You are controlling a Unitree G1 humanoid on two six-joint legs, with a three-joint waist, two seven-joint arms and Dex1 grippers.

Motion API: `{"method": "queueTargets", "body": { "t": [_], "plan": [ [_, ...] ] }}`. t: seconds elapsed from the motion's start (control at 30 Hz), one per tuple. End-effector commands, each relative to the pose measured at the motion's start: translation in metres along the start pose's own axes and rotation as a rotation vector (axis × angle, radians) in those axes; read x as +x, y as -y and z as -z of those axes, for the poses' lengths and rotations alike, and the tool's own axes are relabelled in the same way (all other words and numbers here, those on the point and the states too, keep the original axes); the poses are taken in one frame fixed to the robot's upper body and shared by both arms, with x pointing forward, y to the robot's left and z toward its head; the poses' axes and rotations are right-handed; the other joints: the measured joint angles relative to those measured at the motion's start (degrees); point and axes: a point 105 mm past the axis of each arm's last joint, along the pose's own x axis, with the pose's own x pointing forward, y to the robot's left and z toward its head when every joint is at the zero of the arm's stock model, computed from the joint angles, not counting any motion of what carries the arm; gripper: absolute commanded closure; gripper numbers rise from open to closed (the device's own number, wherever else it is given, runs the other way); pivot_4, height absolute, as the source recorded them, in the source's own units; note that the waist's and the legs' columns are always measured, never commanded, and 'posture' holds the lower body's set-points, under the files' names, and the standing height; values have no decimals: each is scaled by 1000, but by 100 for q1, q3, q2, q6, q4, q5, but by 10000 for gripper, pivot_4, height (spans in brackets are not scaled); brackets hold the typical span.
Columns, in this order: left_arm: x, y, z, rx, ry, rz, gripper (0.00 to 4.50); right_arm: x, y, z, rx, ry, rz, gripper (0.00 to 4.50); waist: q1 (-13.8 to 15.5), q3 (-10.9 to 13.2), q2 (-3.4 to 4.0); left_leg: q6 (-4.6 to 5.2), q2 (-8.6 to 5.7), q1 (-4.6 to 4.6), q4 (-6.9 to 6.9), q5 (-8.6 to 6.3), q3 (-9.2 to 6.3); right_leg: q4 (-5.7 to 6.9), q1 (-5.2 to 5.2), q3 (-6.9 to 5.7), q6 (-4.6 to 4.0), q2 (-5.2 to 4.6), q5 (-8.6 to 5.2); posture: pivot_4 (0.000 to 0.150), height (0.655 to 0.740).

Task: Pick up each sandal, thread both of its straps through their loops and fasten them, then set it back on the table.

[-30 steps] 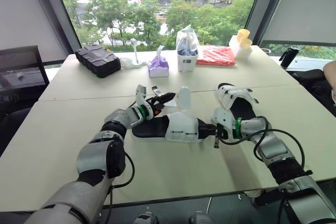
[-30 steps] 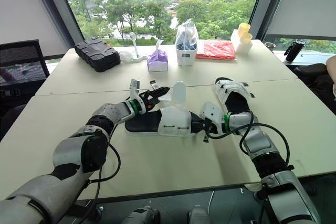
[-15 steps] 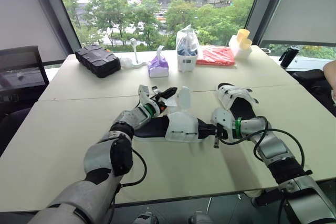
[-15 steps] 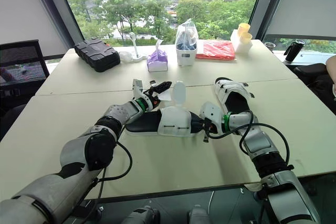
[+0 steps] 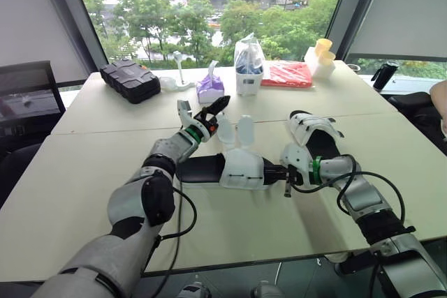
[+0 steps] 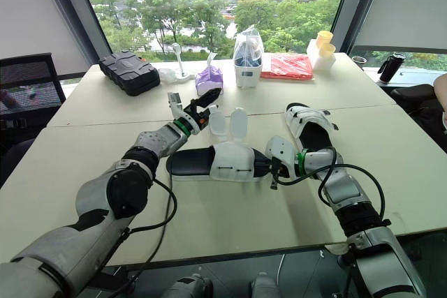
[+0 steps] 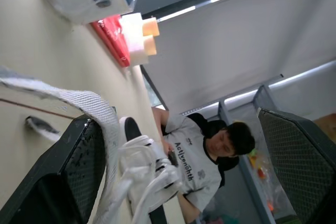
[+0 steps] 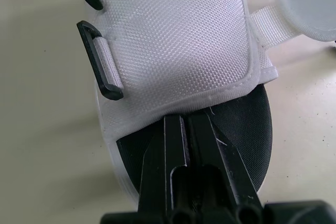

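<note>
Working on the sandal (image 5: 230, 169): straps (image 5: 244, 129) both loose, left claw (image 5: 215, 107) apart beside one, right claw (image 8: 186, 121) clamped on sandal's end. Nothing fastened yet.

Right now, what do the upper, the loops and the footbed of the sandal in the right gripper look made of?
Upper: white woven fabric, matte; a fine weave and a stitched edge show.
Loops: black, smooth, probably rigid plastic.
Footbed: black, matte, likely foam or rubber; the look leaves it open.
</note>
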Motion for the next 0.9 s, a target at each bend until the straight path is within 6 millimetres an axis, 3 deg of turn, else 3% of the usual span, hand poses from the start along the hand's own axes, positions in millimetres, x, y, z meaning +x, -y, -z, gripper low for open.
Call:
{"method": "queueTargets", "body": {
  "t": [0.03, 0.77, 0.87, 0.9],
  "plan": [
    [6, 23, -13, 12, 27, 95, 0, 1, 0, 2, -9, -21, -2, 44206, 1, 0, 0, 0, 0, 0, 0, 0, 0, 0, 0, 0, 0, 0, 0, 1500, 7400],
    [8, 53, -34, 25, 55, 217, 0, 1, 4, 1, -25, -31, 2, 44206, 0, 0, 0, 0, 0, 0, 0, 0, 0, 0, 0, 0, 0, 0, 0, 1500, 7400],
    [8, 54, -36, 27, 61, 220, 7958, 1, 4, 2, -27, -33, 2, 45000, -1, 0, 0, 0, 0, 0, 0, 0, 0, 0, 0, 0, 0, 0, 0, 1500, 7400],
    [8, 54, -37, 24, 67, 221, 12824, 1, 4, 2, -27, -33, 2, 45000, -1, 0, 0, 0, 0, 0, 0, 0, 0, 0, 0, 0, 0, 0, 0, 1500, 7400]
  ]
}}
